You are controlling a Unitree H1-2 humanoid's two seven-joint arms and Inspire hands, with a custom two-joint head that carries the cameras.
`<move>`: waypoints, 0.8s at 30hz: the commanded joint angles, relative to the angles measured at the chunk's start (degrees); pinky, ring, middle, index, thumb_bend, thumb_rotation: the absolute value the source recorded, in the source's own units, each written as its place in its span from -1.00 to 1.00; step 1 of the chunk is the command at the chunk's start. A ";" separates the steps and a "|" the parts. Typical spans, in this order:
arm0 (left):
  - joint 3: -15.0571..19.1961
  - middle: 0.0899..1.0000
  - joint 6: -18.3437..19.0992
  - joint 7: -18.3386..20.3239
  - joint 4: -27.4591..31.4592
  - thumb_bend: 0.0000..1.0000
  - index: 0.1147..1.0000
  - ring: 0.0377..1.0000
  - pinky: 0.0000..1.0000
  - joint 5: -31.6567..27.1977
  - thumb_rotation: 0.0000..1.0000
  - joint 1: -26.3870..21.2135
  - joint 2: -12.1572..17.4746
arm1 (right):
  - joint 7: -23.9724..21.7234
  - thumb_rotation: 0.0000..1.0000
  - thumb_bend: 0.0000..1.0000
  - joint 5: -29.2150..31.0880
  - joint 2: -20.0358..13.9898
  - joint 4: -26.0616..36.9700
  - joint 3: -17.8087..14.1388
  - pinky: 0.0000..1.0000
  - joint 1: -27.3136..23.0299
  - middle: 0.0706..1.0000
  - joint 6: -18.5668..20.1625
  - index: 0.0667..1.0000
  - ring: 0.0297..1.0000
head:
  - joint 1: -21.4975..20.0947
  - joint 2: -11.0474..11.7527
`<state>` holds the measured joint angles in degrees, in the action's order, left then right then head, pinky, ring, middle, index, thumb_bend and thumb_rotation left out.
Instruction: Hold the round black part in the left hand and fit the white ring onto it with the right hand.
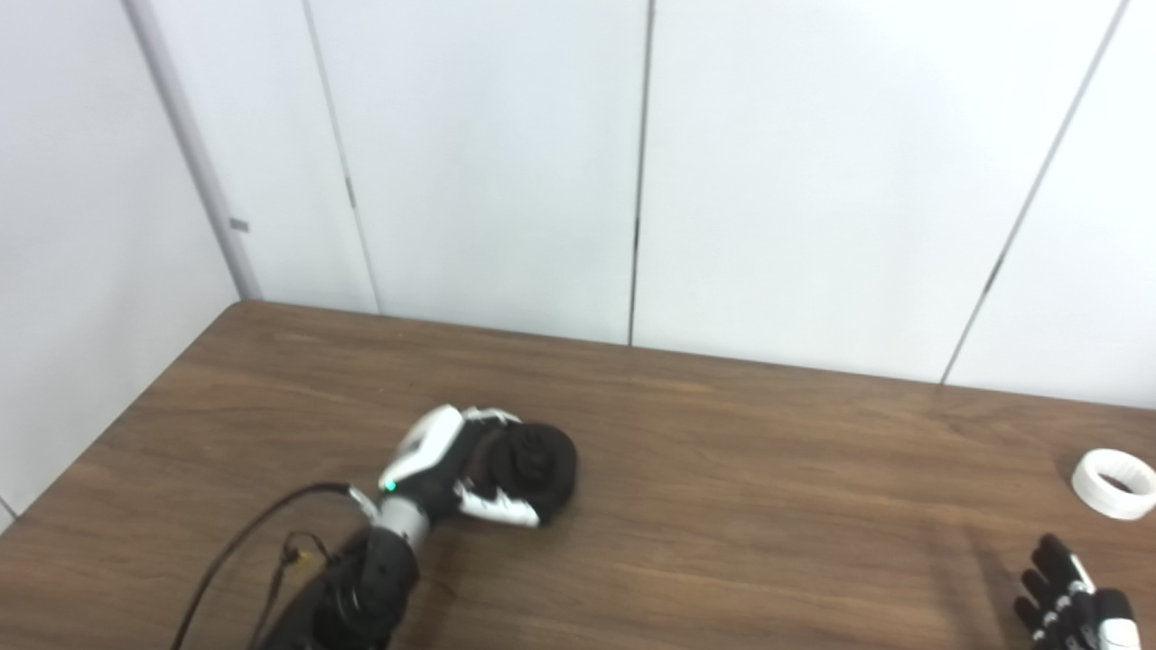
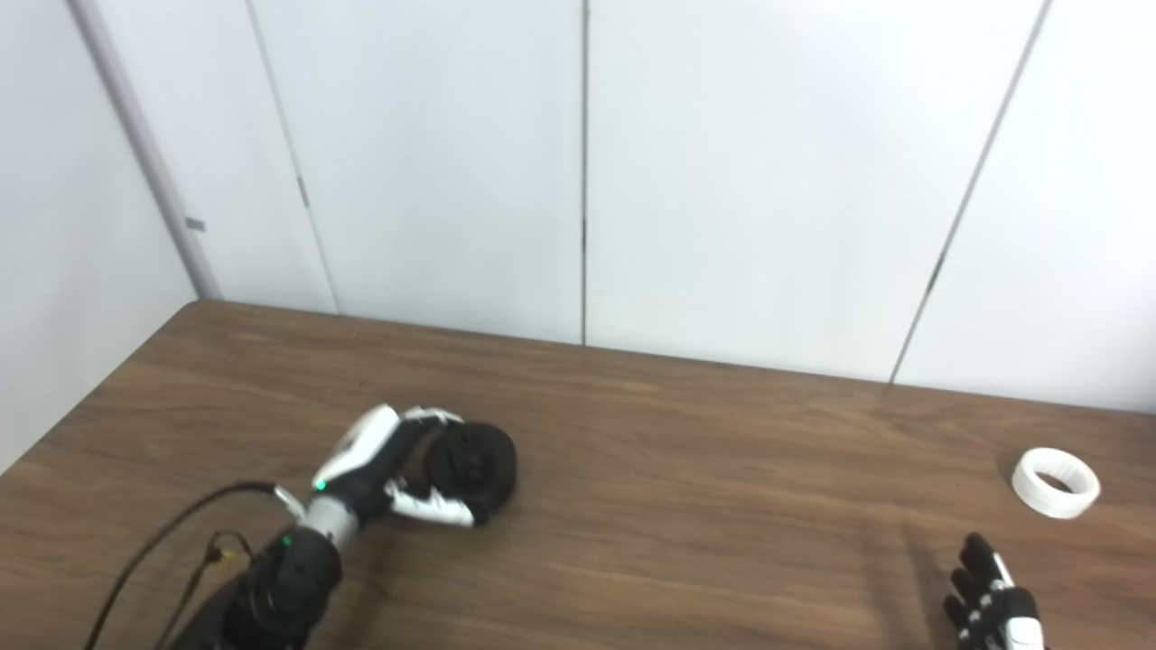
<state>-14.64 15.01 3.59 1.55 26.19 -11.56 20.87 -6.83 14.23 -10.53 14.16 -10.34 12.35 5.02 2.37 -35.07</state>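
Observation:
The round black part (image 1: pixel 535 462) sits low over the brown table (image 1: pixel 722 506), left of centre. My left hand (image 1: pixel 456 469) is opening around it, thumb below and fingers over its top; it also shows in the right eye view (image 2: pixel 397 474) with the part (image 2: pixel 474 465). The white ring (image 1: pixel 1114 483) lies flat on the table at the far right, also in the right eye view (image 2: pixel 1055 482). My right hand (image 1: pixel 1075 605) is at the bottom right corner, fingers spread and empty, well short of the ring.
White wall panels (image 1: pixel 632 162) stand right behind the table's far edge. A black cable (image 1: pixel 244 542) loops off my left forearm. The table's left edge runs diagonally at the picture's left.

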 commanded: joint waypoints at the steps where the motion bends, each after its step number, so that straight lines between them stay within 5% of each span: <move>1: -1.28 0.69 -0.81 2.56 2.17 0.02 -0.16 0.90 0.83 0.03 -0.88 0.92 -0.16 | -0.53 1.00 0.12 -0.46 -0.32 0.76 -0.05 1.00 -1.21 0.97 -3.43 0.92 1.00 | -1.24 -1.00; 15: -8.43 0.67 -12.75 4.52 8.30 0.03 -0.17 0.91 1.00 7.49 -0.88 8.01 0.63 | 1.06 1.00 0.17 -1.01 1.47 1.95 1.08 1.00 -2.60 0.93 -0.54 0.87 1.00 | -7.82 -7.82; 24: -9.52 0.69 -10.91 12.21 15.99 0.03 -0.17 0.93 1.00 9.15 -0.87 10.90 0.37 | 2.22 1.00 0.20 -1.80 1.99 4.12 1.88 1.00 -4.84 0.91 2.83 0.88 0.99 | -11.05 -13.68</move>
<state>-24.03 3.51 14.28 15.92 33.58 -0.08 20.45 -5.43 12.74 -9.15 15.72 -8.56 10.05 7.89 -8.61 -48.69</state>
